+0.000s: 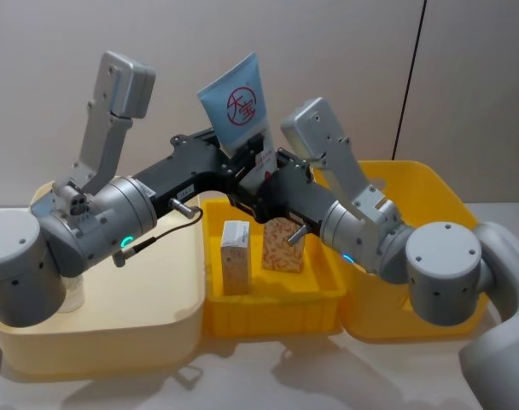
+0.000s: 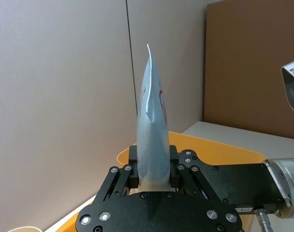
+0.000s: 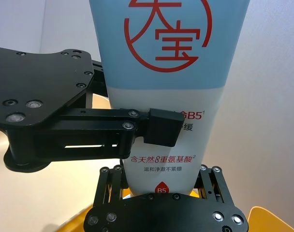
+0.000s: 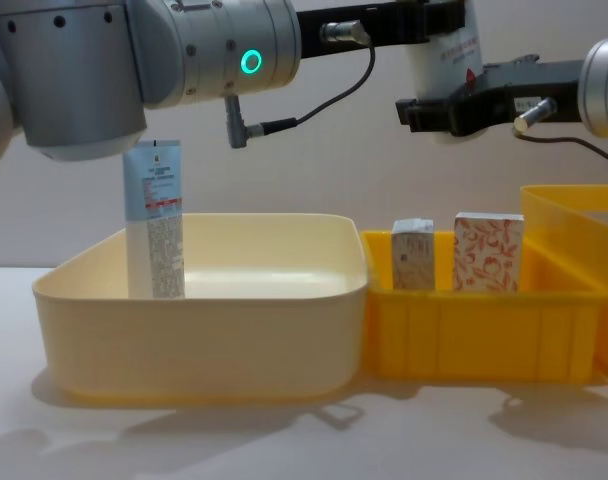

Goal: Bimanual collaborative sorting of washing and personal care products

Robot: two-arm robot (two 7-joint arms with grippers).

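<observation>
Head view: my left gripper (image 1: 233,156) and right gripper (image 1: 258,167) meet above the middle of the scene, both on one squeeze tube (image 1: 236,101) standing upright in the air, crimped end up. Below it, the white carton (image 1: 236,256) and floral carton (image 1: 283,244) stand side by side in the small yellow bin (image 1: 272,304). The cream tub (image 1: 157,290) lies to the left.

Left wrist view: I see the tube edge-on, and my left jaws are narrow, pads (image 2: 133,170) pressed on its flat faces.

Right wrist view: my right jaws stand wider, closed against the edges of the tube's lower end, below the left jaws' hold.

Chest view: a second tube (image 4: 154,222) stands in the cream tub's near left corner.

I judge this a handover. One pair of jaws should prove firm before the other opens. The releasing side should back straight off, without twisting the tube.
</observation>
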